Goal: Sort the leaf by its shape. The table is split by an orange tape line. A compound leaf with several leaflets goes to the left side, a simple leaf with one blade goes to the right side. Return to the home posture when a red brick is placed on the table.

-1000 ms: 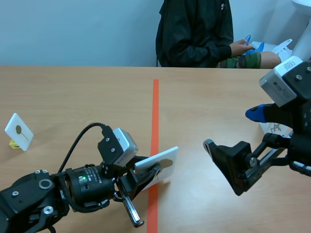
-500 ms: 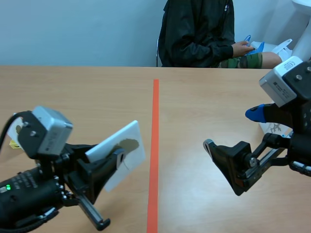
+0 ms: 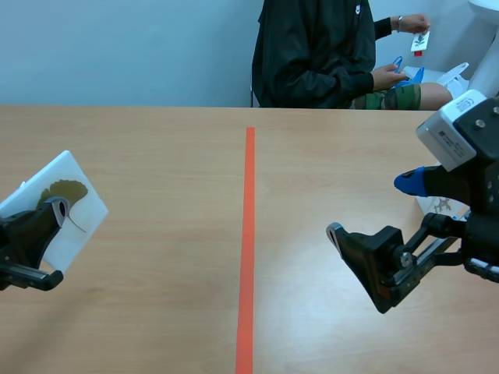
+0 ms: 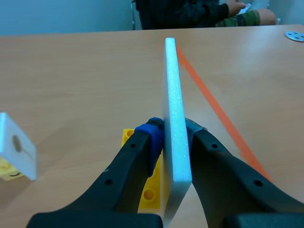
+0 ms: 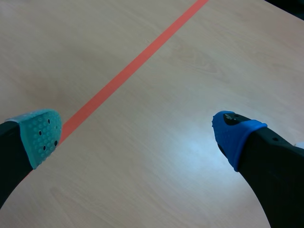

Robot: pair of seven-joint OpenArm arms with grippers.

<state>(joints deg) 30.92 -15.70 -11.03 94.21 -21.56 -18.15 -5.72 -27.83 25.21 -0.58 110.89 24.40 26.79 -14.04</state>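
A white foam card with a dark fan-shaped single-blade leaf on it is held tilted above the table's far left side. My left gripper is shut on its lower edge. In the left wrist view the card stands edge-on between the fingers of the left gripper, over a yellow brick. My right gripper hangs open over the right side, holding nothing. Its pads are wide apart around the right gripper's middle.
An orange tape line splits the table. Another white card with a small spot stands on a yellow base beside my left gripper. A white object lies behind my right arm. A person across the table holds up a small card.
My left arm has carried the card from the tape line to the far left side. The person has raised a hand with a small card. The right arm has not moved.
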